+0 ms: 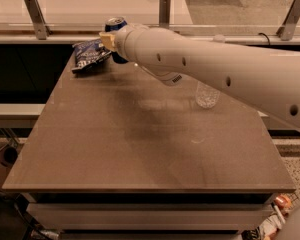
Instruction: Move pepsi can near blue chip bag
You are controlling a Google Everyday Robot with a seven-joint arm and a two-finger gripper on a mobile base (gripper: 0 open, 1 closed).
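Observation:
The pepsi can [115, 23] is a dark blue can with a silver top, at the table's far left edge. My gripper [111, 40] is shut on the pepsi can, and its tan fingertip [107, 39] shows on the can's left side. My white arm reaches in from the right and hides the can's middle. The blue chip bag [90, 53] lies flat just left of the can, almost touching the gripper.
A clear plastic water bottle [206, 95] stands right of centre, partly behind my arm. The brown table [140, 154] drops off at its front and side edges. A glass rail with metal posts [35, 14] runs behind the table.

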